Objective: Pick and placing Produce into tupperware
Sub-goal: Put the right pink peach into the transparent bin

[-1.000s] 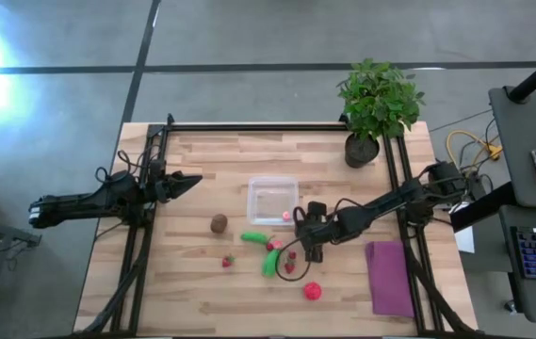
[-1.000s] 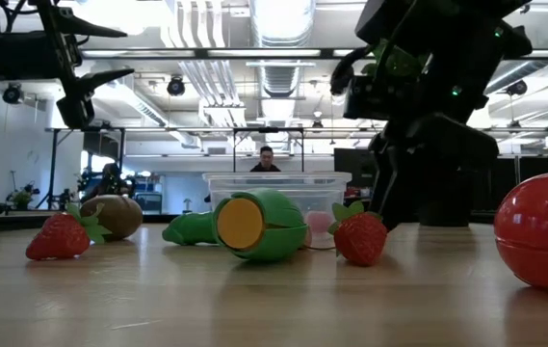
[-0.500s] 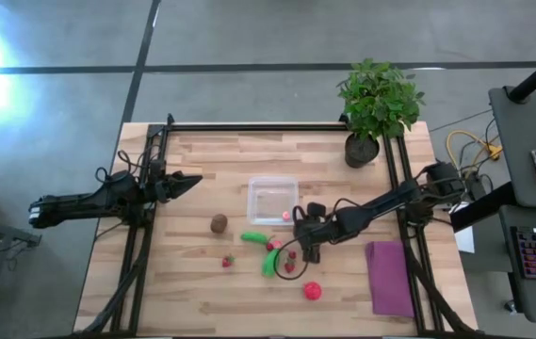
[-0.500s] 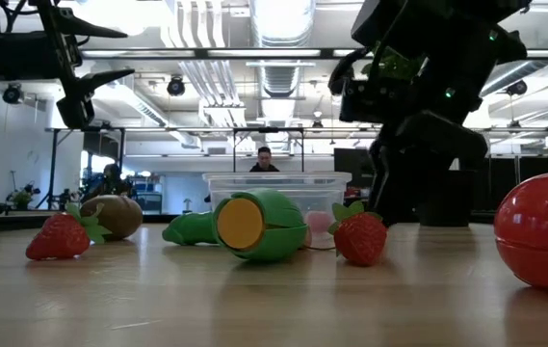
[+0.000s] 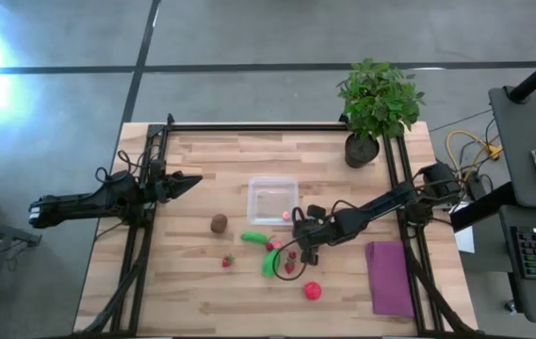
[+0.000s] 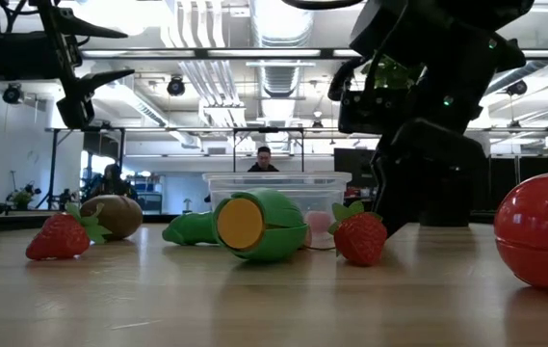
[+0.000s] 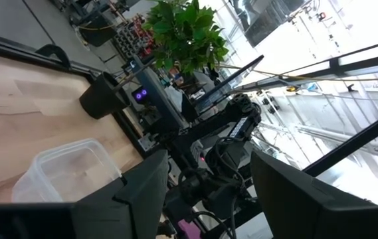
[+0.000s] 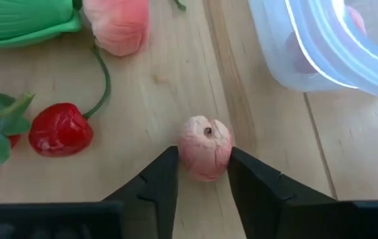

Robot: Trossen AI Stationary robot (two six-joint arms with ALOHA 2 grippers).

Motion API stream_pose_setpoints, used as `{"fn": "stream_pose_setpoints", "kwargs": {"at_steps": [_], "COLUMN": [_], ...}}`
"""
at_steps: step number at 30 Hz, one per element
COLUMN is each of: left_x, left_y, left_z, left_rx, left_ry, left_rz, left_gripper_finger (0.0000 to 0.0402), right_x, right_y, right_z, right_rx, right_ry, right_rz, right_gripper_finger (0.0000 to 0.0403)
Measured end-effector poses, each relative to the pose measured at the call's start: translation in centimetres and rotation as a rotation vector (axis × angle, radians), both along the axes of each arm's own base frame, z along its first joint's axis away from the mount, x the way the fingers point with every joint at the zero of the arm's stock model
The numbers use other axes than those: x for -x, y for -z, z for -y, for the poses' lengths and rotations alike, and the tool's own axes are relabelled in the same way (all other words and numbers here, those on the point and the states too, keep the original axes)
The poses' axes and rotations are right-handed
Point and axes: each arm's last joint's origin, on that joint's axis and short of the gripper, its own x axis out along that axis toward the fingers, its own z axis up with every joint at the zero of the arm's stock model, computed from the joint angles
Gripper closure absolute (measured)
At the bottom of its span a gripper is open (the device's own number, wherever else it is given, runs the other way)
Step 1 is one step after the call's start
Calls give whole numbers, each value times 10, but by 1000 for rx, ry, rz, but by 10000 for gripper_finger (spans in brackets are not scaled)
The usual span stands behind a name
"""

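While the right gripper (image 8: 203,174) pinches a small pale-pink berry (image 8: 204,147) between its two fingers, just beside the near corner of the tupperware (image 5: 272,200), the hold looks shallow: the fingertips (image 8: 164,174) meet only the lower half of the fruit, which sits on the wood. A round, slick toy caught that low could squirt out as the arm lifts and roll away from the tupperware, toward the red cherry (image 8: 61,129) and the green oblong piece (image 5: 272,261) lying just beyond it. The cherry's thin stem curves close by, so a slipped berry might also nudge it.

A lift that swings too low could clip the tupperware's rim and push the light container across the table (image 5: 192,292).

Other produce lies farther from the tupperware: the kiwi (image 5: 219,223), a strawberry (image 5: 227,262) and the red ball (image 5: 313,291).

Well apart from the tupperware, the left gripper (image 5: 192,179) waits with its fingers parted and empty.
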Motion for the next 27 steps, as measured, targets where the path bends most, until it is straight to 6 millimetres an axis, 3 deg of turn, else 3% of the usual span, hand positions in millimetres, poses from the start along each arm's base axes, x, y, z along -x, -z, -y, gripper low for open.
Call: {"fn": "stream_pose_setpoints", "kwargs": {"at_steps": [6, 15, 23, 27], "left_x": [0, 0, 0, 0], "left_y": [0, 0, 0, 0], "left_z": [0, 0, 0, 0], "left_rx": [0, 0, 0, 0], "left_ry": [0, 0, 0, 0], "left_rz": [0, 0, 0, -1], "left_gripper_finger": [201, 201, 201, 201], "right_x": [-3, -11, -26, -28], "right_y": [-2, -11, -61, -79], "right_z": [-1, -3, -13, -9], "right_rx": [-20, -35, -41, 88], "right_ry": [32, 35, -42, -71], "right_rz": [30, 77, 220, 168], "right_gripper_finger": [301, 288, 304, 306]}}
